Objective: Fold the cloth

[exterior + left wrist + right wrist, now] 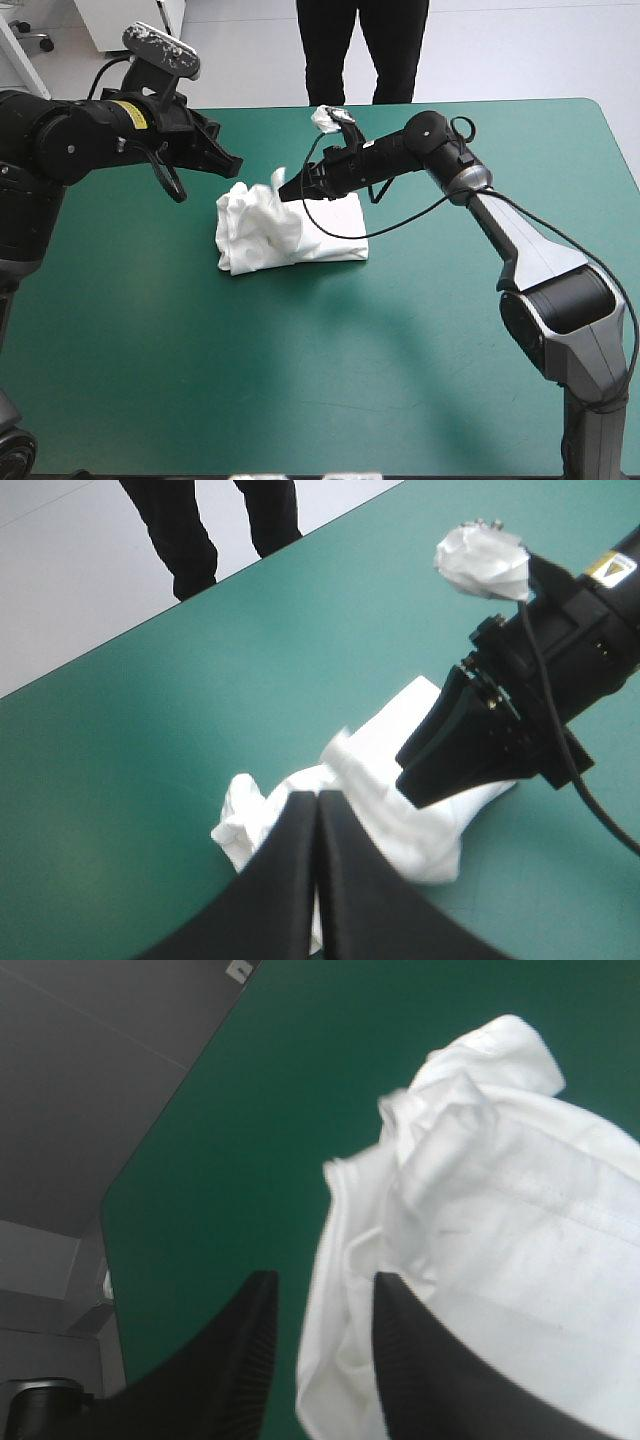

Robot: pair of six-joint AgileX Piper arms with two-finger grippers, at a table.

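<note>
Table (450, 350): teal-green cover, bare on every side of the T-shirt (285, 235). The widest bare stretch is on the T-shirt's near side, with less on its far side.

T-shirt: white, lying on the table as a half-folded bundle. The part toward the right arm is flat and roughly rectangular. The part toward the left arm is a crumpled, puffed-up heap. A small flap of cloth stands up at the T-shirt's far edge, blurred.

The right arm reaches in from the T-shirt's right side and crosses over the flat part. Right claw (288, 192): well above the T-shirt's far edge, tip right at the raised flap. In the right wrist view the right claw (322, 1280) is open, its two black fingers standing apart with teal-green cover in the gap. The T-shirt's loose edge runs just beside one finger and nothing is clamped. Cannot tell whether the cloth touches that finger.

Left claw (230, 160): raised off the table, beyond the T-shirt's far left corner, near it but apart. In the left wrist view the left claw (316, 796) is closed and empty, fingers meeting in one pointed arch. The crumpled heap lies just ahead of its tip, partly hidden behind it. The right claw shows farther off, over the T-shirt.
</note>
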